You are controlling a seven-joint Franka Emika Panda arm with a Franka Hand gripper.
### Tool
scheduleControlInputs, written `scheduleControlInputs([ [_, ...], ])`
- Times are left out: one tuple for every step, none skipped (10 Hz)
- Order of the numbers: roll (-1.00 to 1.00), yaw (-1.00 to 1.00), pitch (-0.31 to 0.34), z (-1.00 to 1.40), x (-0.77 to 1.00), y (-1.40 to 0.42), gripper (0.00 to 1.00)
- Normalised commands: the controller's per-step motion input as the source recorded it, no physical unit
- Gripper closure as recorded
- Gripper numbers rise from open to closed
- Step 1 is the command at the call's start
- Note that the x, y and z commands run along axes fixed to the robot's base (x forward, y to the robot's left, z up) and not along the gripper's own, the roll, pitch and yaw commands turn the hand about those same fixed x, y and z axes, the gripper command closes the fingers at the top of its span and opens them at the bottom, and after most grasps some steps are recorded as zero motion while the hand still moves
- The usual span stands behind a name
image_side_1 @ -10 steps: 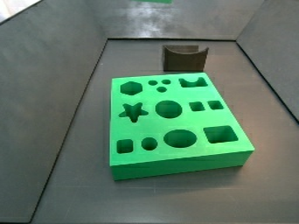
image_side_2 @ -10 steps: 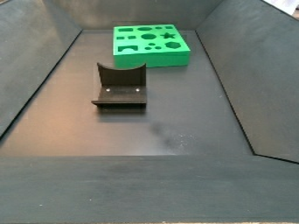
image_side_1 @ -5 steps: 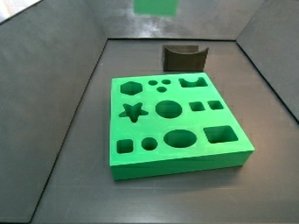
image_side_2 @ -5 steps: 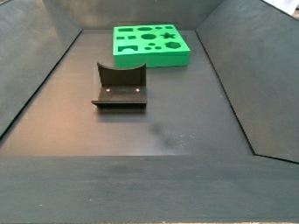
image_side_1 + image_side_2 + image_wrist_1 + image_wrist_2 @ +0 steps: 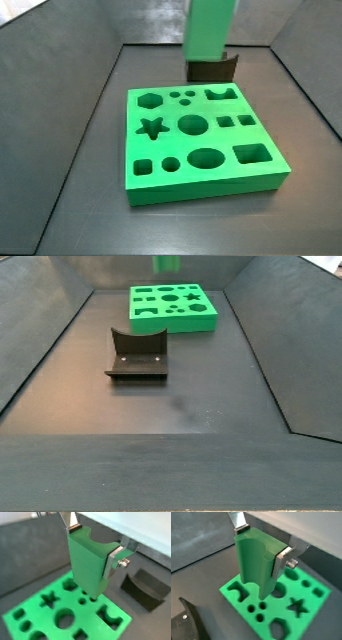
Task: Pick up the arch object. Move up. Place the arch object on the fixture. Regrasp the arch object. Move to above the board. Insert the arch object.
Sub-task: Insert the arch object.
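My gripper (image 5: pixel 93 544) is shut on the arch object (image 5: pixel 87 567), a light-green piece held upright with its curved cut-out up between the silver fingers (image 5: pixel 113 560). Both wrist views show this grip (image 5: pixel 262 543). The arch object (image 5: pixel 254 567) hangs above the board (image 5: pixel 278 609), the large green slab with shaped holes, over its far part near the small round holes. In a side view the arch object (image 5: pixel 209 30) hangs from the top edge above the board's (image 5: pixel 207 187) far end; the gripper itself is out of frame there. The dark fixture (image 5: pixel 210 70) stands behind the board.
The board (image 5: pixel 187 322) and the fixture (image 5: pixel 136 356) stand on a dark floor between sloping grey walls. The fixture also shows in both wrist views (image 5: pixel 143 587) (image 5: pixel 188 624). Only the tip of the arch object (image 5: pixel 167 263) shows at the top of the other side view.
The arch object has come down into a side view from the top edge, from a sliver to a long piece above the board's far end. The board and fixture have not moved.
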Motion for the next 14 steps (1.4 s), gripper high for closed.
scheduleControlInputs([
  [0.01,0.07,-0.131,-0.79,0.57,0.34,1.00],
  [0.05,0.11,-0.114,-0.76,0.64,0.31,1.00],
  [0.10,0.06,-0.096,-0.81,0.65,0.15,1.00],
  [0.05,0.00,-0.066,-0.71,0.53,0.01,1.00],
  [0.04,0.00,-0.033,-0.60,0.54,0.00,1.00],
  [0.00,0.00,0.000,-0.35,0.47,0.00,1.00],
  [-0.01,0.00,0.036,-0.12,0.29,0.03,1.00],
  [-0.07,0.00,0.000,-0.03,0.09,0.05,1.00],
  [-0.04,0.00,0.000,-0.13,0.12,0.08,1.00],
  [-0.01,0.00,0.000,-0.17,-0.02,0.12,1.00],
  [-0.05,0.00,-0.019,-0.13,-0.07,0.00,1.00],
  [-0.09,0.00,-0.004,-0.20,0.00,0.00,1.00],
  [-0.09,0.00,-0.036,-0.18,-0.02,-0.09,1.00],
  [-0.11,0.00,-0.059,-0.09,-0.11,-0.10,1.00],
])
